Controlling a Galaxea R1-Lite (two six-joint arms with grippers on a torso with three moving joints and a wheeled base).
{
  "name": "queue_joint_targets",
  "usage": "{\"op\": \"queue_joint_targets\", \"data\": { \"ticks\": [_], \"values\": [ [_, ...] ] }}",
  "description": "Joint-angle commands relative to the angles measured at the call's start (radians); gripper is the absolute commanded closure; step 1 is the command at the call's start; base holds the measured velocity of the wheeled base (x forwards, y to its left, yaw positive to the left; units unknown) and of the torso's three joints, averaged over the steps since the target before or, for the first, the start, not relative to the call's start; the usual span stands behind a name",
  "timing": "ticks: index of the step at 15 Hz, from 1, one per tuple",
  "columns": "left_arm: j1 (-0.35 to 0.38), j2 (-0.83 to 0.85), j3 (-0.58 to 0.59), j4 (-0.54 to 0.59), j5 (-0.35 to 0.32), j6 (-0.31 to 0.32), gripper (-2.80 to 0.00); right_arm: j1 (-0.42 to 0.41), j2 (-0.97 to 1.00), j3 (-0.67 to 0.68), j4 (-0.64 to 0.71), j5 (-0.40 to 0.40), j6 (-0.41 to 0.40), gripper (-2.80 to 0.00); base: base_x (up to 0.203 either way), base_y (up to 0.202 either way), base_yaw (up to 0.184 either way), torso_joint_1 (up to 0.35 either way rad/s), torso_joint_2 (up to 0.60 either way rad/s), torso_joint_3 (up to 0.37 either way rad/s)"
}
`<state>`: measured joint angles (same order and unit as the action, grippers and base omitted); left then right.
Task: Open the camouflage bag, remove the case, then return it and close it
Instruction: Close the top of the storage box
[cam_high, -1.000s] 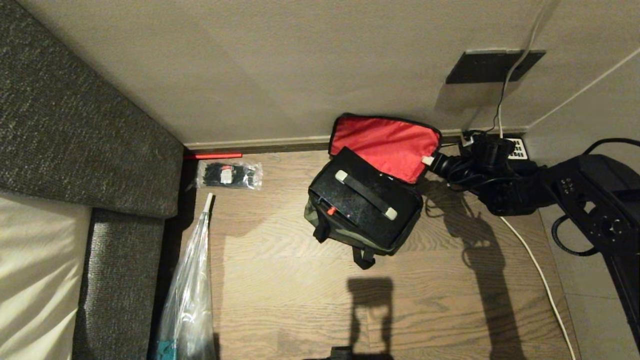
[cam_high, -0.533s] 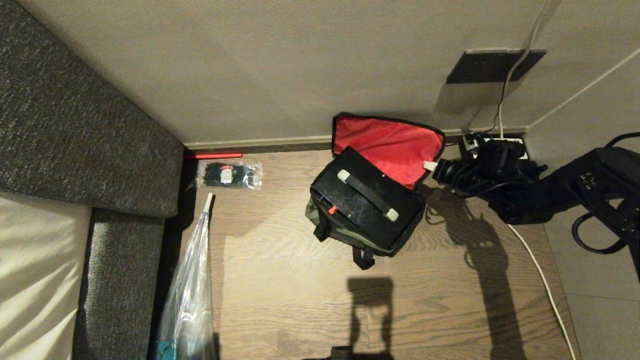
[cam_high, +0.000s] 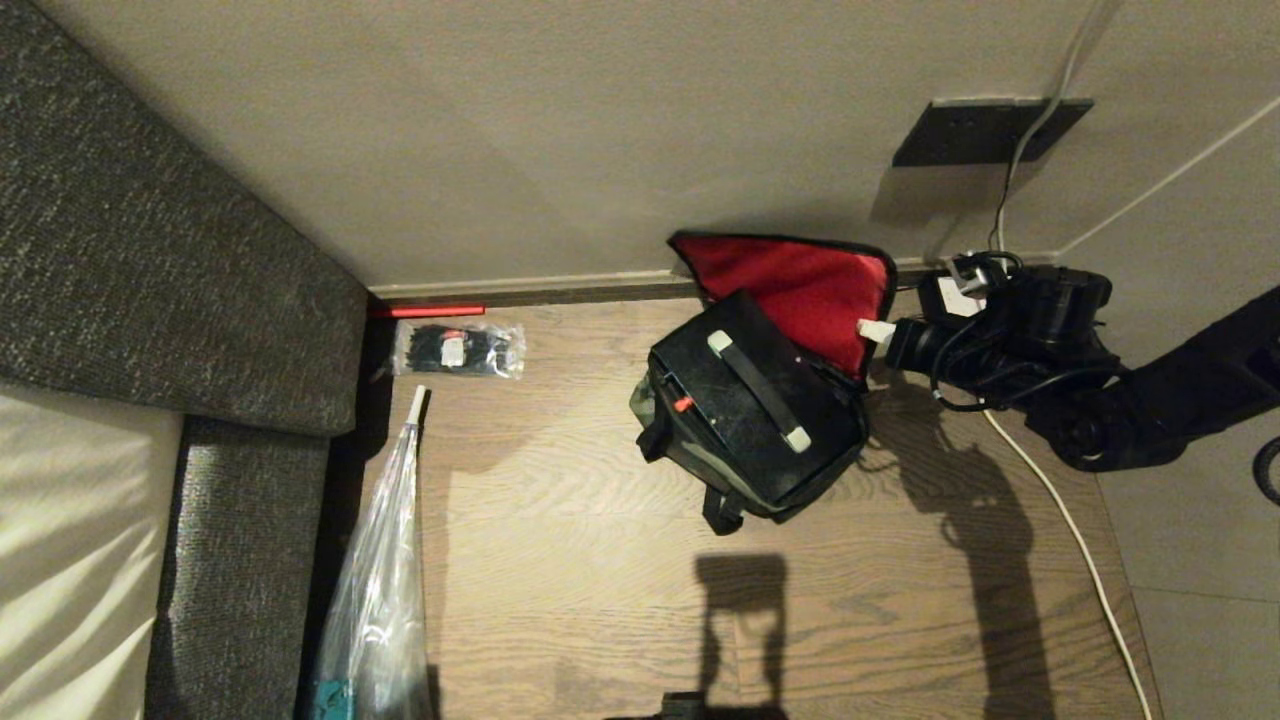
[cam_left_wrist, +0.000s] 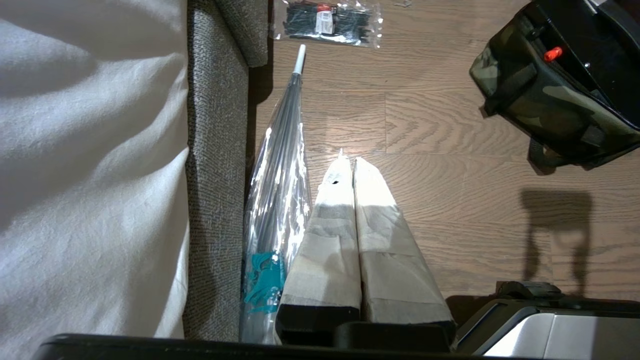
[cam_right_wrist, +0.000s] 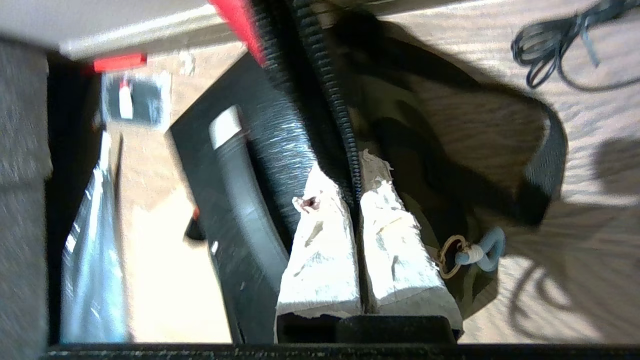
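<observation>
At frame centre, one bag (cam_high: 745, 480) with one case (cam_high: 760, 410) has swung rightward; right gripper (cam_high: 872, 330) pinches its lid edge; left gripper (cam_left_wrist: 349, 165) closed.

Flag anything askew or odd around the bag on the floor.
The camouflage fabric bag sits skewed to the floorboards, its red-lined lid pinched at the edge by the right gripper, jaws shut. The black hard case sits inside, handle up. Nothing spilled or damaged.

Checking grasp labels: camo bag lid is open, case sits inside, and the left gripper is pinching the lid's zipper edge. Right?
Wrong arm. The right gripper, shut, pinches the zipper edge of the camouflage bag, as head and right wrist views show. The case does sit inside. The left gripper hangs over bare floor.
</observation>
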<state>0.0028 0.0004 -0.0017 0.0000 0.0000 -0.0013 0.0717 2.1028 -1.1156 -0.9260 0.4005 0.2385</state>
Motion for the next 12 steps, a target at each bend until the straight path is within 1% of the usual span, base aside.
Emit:
{"op": "queue_joint_targets", "data": {
  "ticks": [1, 3, 5, 7, 9, 11, 12],
  "values": [
    [0.000, -0.003, 0.000, 0.000, 0.000, 0.000, 0.00, 0.005, -0.073, 0.067, -0.008, 0.010, -0.054, 0.00, 0.000, 0.000, 0.000, 0.000, 0.00, 0.000],
    [0.000, -0.002, 0.000, 0.000, 0.000, 0.000, 0.00, 0.006, -0.090, 0.140, -0.009, 0.029, -0.115, 0.00, 0.000, 0.000, 0.000, 0.000, 0.00, 0.000],
    [0.000, -0.003, 0.000, 0.000, 0.000, 0.000, 0.00, 0.008, -0.107, 0.209, -0.010, 0.036, -0.222, 0.00, 0.000, 0.000, 0.000, 0.000, 0.00, 0.000],
    [0.000, -0.002, 0.000, 0.000, 0.000, 0.000, 0.00, 0.008, -0.124, 0.233, -0.011, 0.038, -0.259, 0.00, 0.000, 0.000, 0.000, 0.000, 0.00, 0.000],
    [0.000, -0.003, 0.000, 0.000, 0.000, 0.000, 0.00, 0.013, -0.129, 0.298, -0.009, 0.036, -0.331, 0.00, 0.000, 0.000, 0.000, 0.000, 0.00, 0.000],
    [0.000, -0.003, 0.000, 0.000, 0.000, 0.000, 0.00, 0.024, -0.091, 0.366, 0.005, 0.023, -0.475, 0.00, 0.000, 0.000, 0.000, 0.000, 0.00, 0.000],
    [0.000, -0.003, 0.000, 0.000, 0.000, 0.000, 0.00, 0.033, -0.077, 0.386, 0.010, 0.014, -0.513, 0.00, 0.000, 0.000, 0.000, 0.000, 0.00, 0.000]
  ]
}}
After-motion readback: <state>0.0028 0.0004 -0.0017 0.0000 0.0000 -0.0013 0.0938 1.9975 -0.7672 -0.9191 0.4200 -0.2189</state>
